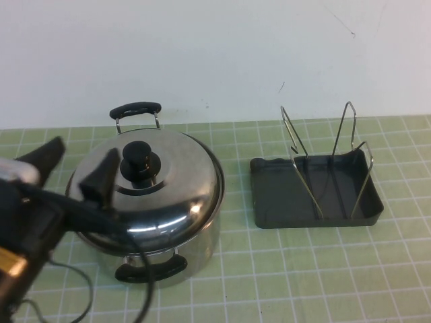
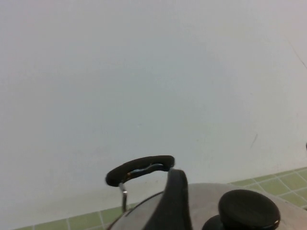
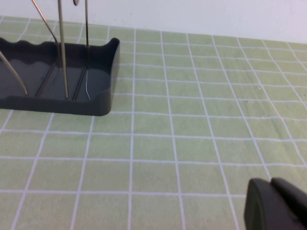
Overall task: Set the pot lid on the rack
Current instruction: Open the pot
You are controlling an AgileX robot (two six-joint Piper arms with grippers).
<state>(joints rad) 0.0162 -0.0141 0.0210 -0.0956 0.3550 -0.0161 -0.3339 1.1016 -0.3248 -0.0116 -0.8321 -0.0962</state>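
My left gripper [image 1: 77,165] had its jaws apart, one finger [image 1: 101,176] over the pot lid [image 1: 158,185] beside the knob [image 1: 139,158]. The lid sat flat on the pot [image 1: 172,252], knob up. The rack [image 1: 313,192] stood well apart to the right, its wires upright. The right gripper [image 3: 276,206] hung near the mat [image 3: 192,143]; its jaws were shut.

High view overlooks everything; wrist cameras sit low, only the right showing rack [image 1: 313,190]

Plain white wall [image 1: 215,54] behind; table [image 1: 283,269] covered in pale green mat, white grid lines
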